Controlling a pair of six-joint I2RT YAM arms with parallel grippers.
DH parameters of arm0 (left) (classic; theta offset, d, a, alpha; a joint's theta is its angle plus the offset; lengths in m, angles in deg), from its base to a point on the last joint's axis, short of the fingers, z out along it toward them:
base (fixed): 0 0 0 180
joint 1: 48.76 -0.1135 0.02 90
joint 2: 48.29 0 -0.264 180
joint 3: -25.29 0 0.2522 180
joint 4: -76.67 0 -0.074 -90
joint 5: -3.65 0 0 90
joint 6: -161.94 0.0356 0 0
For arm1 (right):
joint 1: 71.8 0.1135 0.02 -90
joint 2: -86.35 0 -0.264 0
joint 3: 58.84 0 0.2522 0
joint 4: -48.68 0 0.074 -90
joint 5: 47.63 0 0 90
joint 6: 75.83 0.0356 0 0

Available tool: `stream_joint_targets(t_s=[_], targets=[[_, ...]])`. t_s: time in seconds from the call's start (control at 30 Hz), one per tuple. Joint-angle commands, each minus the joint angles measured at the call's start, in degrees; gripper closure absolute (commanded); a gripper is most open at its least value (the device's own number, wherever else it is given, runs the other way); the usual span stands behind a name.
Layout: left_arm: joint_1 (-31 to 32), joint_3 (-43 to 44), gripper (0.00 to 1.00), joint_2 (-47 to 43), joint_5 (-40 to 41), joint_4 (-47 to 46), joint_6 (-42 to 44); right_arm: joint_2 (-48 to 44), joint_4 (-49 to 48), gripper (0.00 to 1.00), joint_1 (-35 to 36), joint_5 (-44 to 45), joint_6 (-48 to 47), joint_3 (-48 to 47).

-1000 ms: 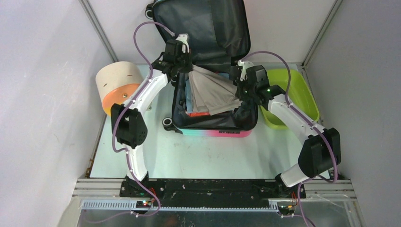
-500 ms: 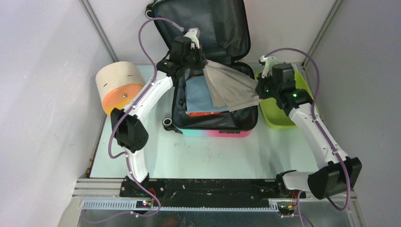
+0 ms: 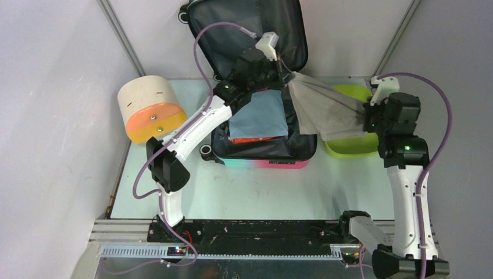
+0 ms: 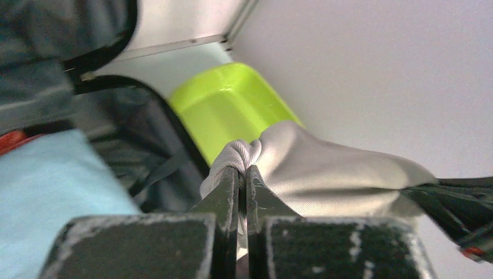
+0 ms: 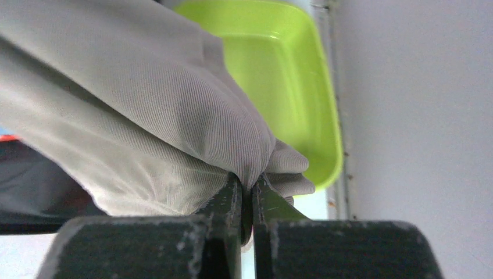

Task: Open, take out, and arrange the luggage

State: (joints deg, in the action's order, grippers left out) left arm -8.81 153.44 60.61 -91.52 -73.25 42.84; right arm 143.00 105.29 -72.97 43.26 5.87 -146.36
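Note:
The luggage [image 3: 264, 158] lies open at the back of the table, its dark lid [image 3: 232, 29] standing upright. Inside lie a folded blue cloth [image 3: 258, 119] and something red-orange [image 3: 250, 139] under it. A grey cloth [image 3: 325, 107] hangs stretched in the air between both grippers, over the luggage's right edge and the lime-green tub [image 3: 349, 145]. My left gripper [image 3: 286, 74] is shut on its left corner [image 4: 235, 157]. My right gripper [image 3: 367, 119] is shut on its right corner [image 5: 256, 157].
A small cream chest with coloured drawers stands at the left. The lime-green tub [image 5: 279, 75] sits right of the luggage against the right wall. Frame posts [image 3: 119, 35] stand at the back corners. Bare tabletop [image 3: 261, 192] lies in front of the luggage.
Both arms have carried the grey cloth rightward, from above the luggage's contents to over the green tub. The blue cloth underneath now shows much more.

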Motion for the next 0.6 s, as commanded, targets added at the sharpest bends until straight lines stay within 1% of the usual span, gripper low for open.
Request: stream_joint_targets(t_s=[0.0, 0.1, 0.17, 0.2, 0.23, 0.3, 0.33, 0.37, 0.43, 0.57], targets=[[3.6, 6.16, 1.0, 3.42, 0.59, -9.52, -5.55, -1.17, 2.33, 1.0, -5.88, 5.12, -5.23, -0.41], [5.78, 8.96, 1.0, 7.94, 1.04, -11.82, -7.38, -0.62, 2.26, 1.0, -8.86, 6.17, -5.91, -0.45], [6.23, 10.09, 1.0, 11.28, 1.07, -14.93, -9.52, 0.83, 1.66, 1.0, -12.01, 4.63, -5.83, -0.47], [6.3, 11.08, 1.0, 13.93, 1.31, -18.19, -10.94, 2.31, 1.21, 1.0, -13.53, 4.25, -6.02, -0.45], [6.38, 11.89, 1.0, 15.45, 1.44, -19.54, -11.49, 3.11, 0.89, 1.0, -14.09, 4.44, -6.23, -0.47], [6.56, 18.4, 1.0, 21.06, 2.21, -22.15, -12.3, 5.58, -0.32, 1.0, -15.64, 4.47, -6.29, -0.43], [6.64, 20.25, 1.0, 24.93, 2.85, -23.64, -12.39, 7.39, -1.81, 1.0, -16.44, 4.34, -6.23, -0.43], [6.79, 23.33, 1.0, 26.83, 3.17, -24.72, -12.49, 8.24, -2.73, 1.0, -16.69, 4.22, -6.35, -0.49], [7.03, 25.09, 1.0, 32.54, 4.57, -31.78, -12.81, 12.2, -6.13, 1.0, -16.97, 4.28, -6.8, -0.48], [7.22, 25.2, 1.0, 37.57, 10.56, -41.19, -10.72, 19.28, -9.89, 1.0, -17.11, 3.63, -6.89, -0.48]])
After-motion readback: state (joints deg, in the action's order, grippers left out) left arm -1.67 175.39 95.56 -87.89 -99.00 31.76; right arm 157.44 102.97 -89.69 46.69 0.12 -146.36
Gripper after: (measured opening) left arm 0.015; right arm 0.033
